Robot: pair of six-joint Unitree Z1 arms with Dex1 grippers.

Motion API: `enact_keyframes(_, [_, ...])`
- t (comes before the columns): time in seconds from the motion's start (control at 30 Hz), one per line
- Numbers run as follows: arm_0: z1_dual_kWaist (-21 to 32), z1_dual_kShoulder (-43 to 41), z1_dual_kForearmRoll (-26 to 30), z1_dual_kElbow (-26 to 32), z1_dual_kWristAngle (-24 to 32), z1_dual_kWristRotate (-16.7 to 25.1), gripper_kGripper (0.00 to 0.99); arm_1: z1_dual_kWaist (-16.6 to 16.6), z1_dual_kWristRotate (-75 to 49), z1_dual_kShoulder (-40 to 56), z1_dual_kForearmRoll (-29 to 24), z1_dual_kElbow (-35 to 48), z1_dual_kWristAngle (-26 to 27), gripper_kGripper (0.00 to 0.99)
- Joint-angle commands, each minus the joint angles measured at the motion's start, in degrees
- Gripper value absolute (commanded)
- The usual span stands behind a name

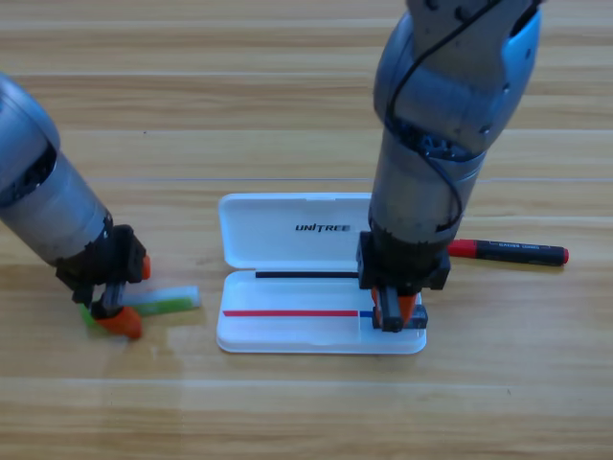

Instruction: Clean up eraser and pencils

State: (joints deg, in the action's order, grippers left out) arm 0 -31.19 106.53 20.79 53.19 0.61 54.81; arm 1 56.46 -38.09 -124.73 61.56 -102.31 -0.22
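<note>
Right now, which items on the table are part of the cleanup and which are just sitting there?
Part of the job:
- green pencil, at the left gripper
- black pencil with red cap, lying right of the case
- white case, open, with the right gripper down in its tray
- eraser: not visible

Just there:
- wooden table

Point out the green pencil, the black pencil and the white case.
green pencil (172, 301): high view, white cap end.
black pencil (517, 253): high view, mid barrel.
white case (278, 227): high view, open lid.
</note>
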Motion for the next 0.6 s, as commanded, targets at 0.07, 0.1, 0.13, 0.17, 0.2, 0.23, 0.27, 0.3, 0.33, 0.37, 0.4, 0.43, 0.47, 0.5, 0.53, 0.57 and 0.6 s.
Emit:
enact_keyframes(0.07, [-1.2,2.8,-1.1,-1.6,-0.6,0.2,0.614,0.7,-0.9,-5.6,0.8,-1.4,-1.5,0.0])
enact_keyframes(0.1, [-1.2,2.7,-1.2,-1.6,-0.7,0.3,0.611,0.5,-1.1,-5.8,0.8,-1.6,-1.5,0.0])
enact_keyframes(0.13, [-1.2,2.7,-1.2,-1.6,-0.9,0.3,0.578,0.2,-1.2,-6.1,0.8,-1.8,-1.6,0.0])
enact_keyframes(0.17, [-1.2,2.7,-1.2,-1.6,-0.9,0.4,0.561,0.0,-1.2,-6.2,0.8,-2.1,-1.7,0.0])
enact_keyframes(0.2, [-1.2,2.6,-1.2,-1.6,-1.0,0.4,0.56,-0.3,-1.4,-6.4,0.8,-2.3,-2.0,0.0])
enact_keyframes(0.23, [-1.2,2.6,-1.2,-1.6,-1.1,0.5,0.531,-0.6,-1.6,-6.5,0.8,-2.5,-2.1,0.0])
enact_keyframes(0.27, [-1.2,2.6,-1.3,-1.6,-1.1,0.6,0.506,-0.7,-1.7,-6.6,0.8,-2.6,-2.2,0.0])
enact_keyframes(0.3, [-1.2,2.6,-1.3,-1.7,-1.2,0.7,0.505,-0.9,-1.8,-6.6,0.8,-2.7,-2.3,0.0])
enact_keyframes(0.33, [-1.2,2.8,-1.3,-1.6,-1.3,0.7,0.468,-1.1,-2.0,-6.7,0.8,-2.8,-2.4,0.0])
enact_keyframes(0.37, [-1.2,2.8,-1.3,-1.6,-1.3,0.8,0.449,-1.2,-2.1,-6.8,0.8,-2.9,-2.5,0.0])
enact_keyframes(0.4, [-1.2,2.8,-1.3,-1.6,-1.3,1.0,0.422,-1.4,-2.3,-6.9,0.8,-2.9,-2.6,0.0])
enact_keyframes(0.43, [-1.2,2.9,-1.3,-1.5,-1.4,1.0,0.397,-1.6,-2.5,-7.1,0.8,-2.9,-2.6,0.0])
enact_keyframes(0.47, [-1.2,2.9,-1.3,-1.5,-1.5,1.0,0.385,-1.8,-2.6,-7.1,0.8,-2.9,-2.7,0.0])
enact_keyframes(0.5, [-1.2,2.9,-1.3,-1.5,-1.5,1.1,0.371,-1.9,-2.7,-7.2,0.8,-2.9,-2.8,0.0])
enact_keyframes(0.53, [-1.2,2.9,-1.3,-1.5,-1.6,1.2,0.365,-2.0,-2.7,-7.2,0.8,-2.9,-2.8,0.0])
enact_keyframes(0.57, [-1.2,3.0,-1.3,-1.4,-1.7,1.2,0.342,-2.0,-2.7,-7.1,0.8,-3.0,-2.8,0.0])
enact_keyframes(0.6, [-1.2,3.1,-1.4,-1.4,-1.9,1.2,0.342,-2.1,-2.8,-7.1,0.8,-3.1,-2.8,0.0])
